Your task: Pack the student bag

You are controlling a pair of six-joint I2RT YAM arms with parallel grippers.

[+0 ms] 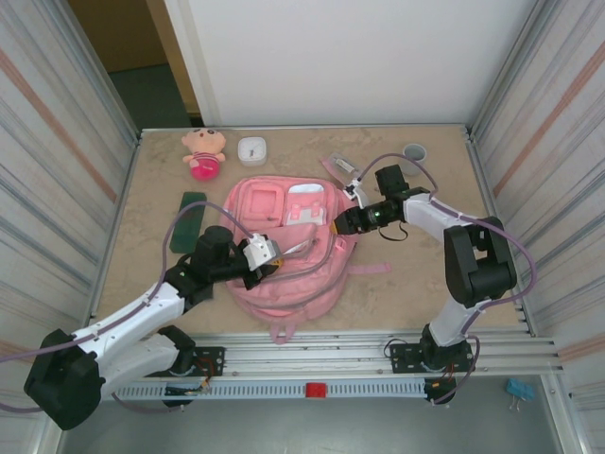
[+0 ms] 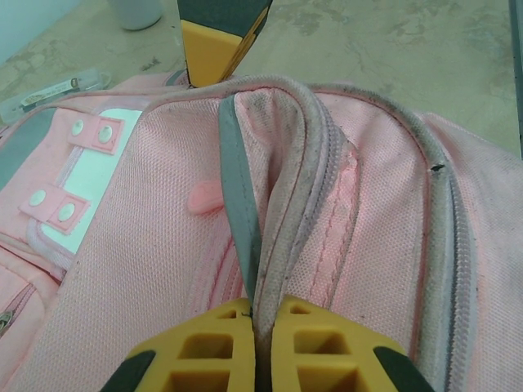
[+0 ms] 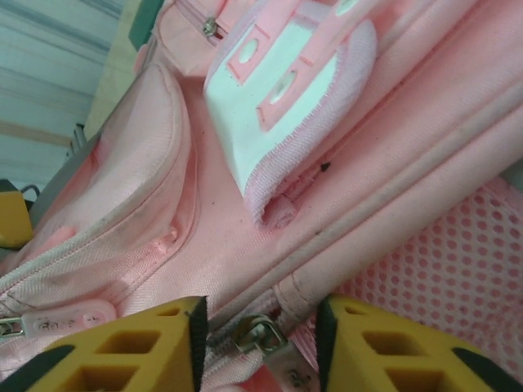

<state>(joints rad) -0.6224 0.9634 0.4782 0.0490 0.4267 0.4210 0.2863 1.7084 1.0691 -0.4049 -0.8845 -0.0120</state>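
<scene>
On the counter (image 1: 425,284): student bag (image 1: 293,284) is laid flat at the middle.
Left tool (image 2: 261,318): clamped on the bag's zipper-edge fold.
Right tool (image 3: 261,327): held apart, zipper pull (image 3: 260,339) between its fingers.

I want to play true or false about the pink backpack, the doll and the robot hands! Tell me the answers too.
1. The student bag lies on the table. True.
2. The plush doll is inside the bag. False: it sits on the table beyond the bag.
3. The left gripper is pinching a fold of the bag. True.
4. The right gripper is squeezed shut. False: its fingers stand apart, with a zipper pull between them.
</scene>
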